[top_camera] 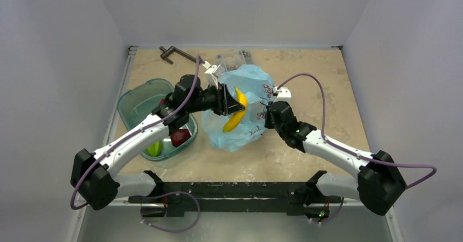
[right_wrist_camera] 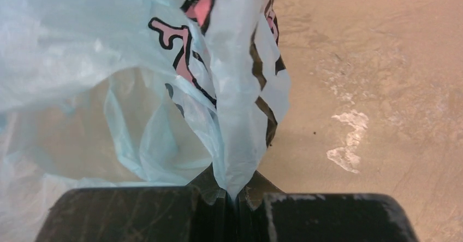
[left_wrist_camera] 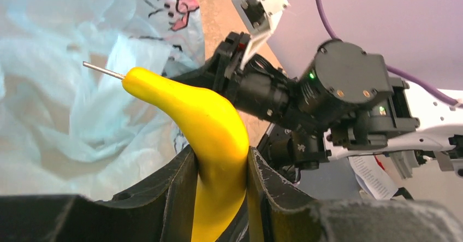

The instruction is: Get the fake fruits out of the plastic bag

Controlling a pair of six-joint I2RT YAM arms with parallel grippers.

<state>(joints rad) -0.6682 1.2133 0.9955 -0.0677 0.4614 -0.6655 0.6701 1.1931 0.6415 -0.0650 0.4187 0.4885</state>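
Reaching inward from the near edge, the left gripper (left_wrist_camera: 221, 168) clamped the glossy yellow banana (left_wrist_camera: 210, 116) over the crumpled light-blue plastic bag (top_camera: 256, 83); the right gripper (right_wrist_camera: 232, 195) pinched the bag's printed edge, jaws closed.

A thin light-blue translucent plastic bag (top_camera: 248, 135) lies crumpled near the middle of the beige table (top_camera: 306, 72); the left gripper (top_camera: 235, 104) is clamped across a curved yellow plastic banana (top_camera: 231, 123) over the bag, and the right gripper (top_camera: 266, 114) meets the bag's right edge. Near the table's left edge sits a teal translucent plastic tub (top_camera: 135, 101); a dark red plastic apple (top_camera: 180, 137) and a green plastic piece (top_camera: 154, 148) lie at its near end; a dark metal bracket (top_camera: 172, 53) lies by the far edge.
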